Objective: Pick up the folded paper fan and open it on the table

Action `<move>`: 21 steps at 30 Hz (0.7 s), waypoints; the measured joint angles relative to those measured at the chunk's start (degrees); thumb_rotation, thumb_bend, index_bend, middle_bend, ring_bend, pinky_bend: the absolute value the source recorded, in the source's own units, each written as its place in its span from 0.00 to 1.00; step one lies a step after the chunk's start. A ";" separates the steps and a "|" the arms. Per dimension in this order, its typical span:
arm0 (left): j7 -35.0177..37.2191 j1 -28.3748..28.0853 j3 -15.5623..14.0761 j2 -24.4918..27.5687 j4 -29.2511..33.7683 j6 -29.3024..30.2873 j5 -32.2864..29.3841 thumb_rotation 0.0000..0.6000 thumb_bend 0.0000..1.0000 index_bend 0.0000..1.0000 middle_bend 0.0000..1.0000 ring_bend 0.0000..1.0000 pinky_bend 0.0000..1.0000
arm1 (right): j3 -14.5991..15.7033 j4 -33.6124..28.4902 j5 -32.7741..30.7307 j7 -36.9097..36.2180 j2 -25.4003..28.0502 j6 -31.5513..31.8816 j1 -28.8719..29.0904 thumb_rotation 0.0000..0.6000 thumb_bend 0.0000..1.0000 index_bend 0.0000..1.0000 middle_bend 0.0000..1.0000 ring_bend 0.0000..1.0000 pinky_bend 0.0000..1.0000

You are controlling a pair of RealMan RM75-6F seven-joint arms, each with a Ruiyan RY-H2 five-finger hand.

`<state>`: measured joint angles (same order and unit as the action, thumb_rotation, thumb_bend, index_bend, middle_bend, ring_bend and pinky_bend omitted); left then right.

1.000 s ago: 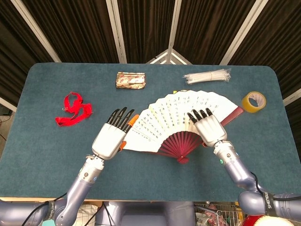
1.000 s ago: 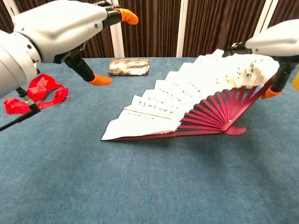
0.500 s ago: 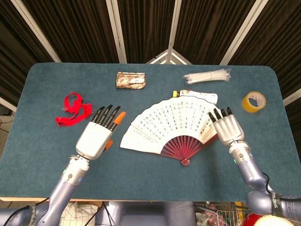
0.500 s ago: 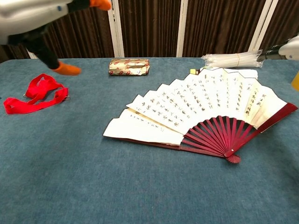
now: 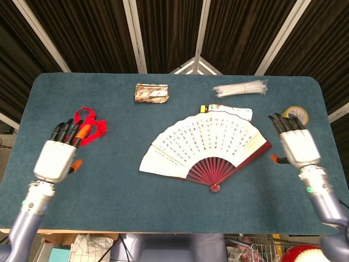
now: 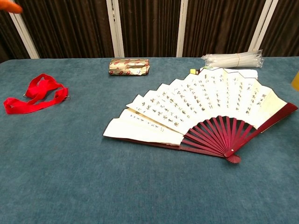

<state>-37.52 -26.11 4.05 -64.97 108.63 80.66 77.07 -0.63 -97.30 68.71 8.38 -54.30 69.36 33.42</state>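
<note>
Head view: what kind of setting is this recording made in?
Probably a lab or data-collection booth: a table covered in blue felt, dark curtains with white framing behind, and unrelated props such as a tape roll.

Paper fan point(image 5: 204, 143) fully open, lying flat on the blue table point(image 5: 163, 202). White pleated leaf with black script, dark red ribs converging at the pivot on the near side. Sits right of table centre.

Each robot hand, left point(image 5: 55, 159) and right point(image 5: 298, 147), has a white palm, black fingers, orange thumb tip, grey forearm.
</note>
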 measured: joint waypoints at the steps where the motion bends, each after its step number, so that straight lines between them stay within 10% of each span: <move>1: 1.64 0.59 -0.27 0.37 -1.45 0.21 0.16 1.00 0.28 0.09 0.05 0.00 0.14 | 0.25 1.70 1.80 -1.97 0.24 0.77 -1.10 1.00 0.18 0.02 0.08 0.15 0.12; 21: 27.20 11.41 -1.42 5.73 -19.91 3.93 -1.73 1.00 0.28 0.09 0.06 0.00 0.14 | 1.91 26.12 10.84 -24.03 1.27 10.82 -15.15 1.00 0.18 0.03 0.08 0.15 0.12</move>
<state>-10.32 -14.71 2.63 -59.24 88.72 84.59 75.34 1.27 -71.18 79.55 -15.65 -53.03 80.18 18.27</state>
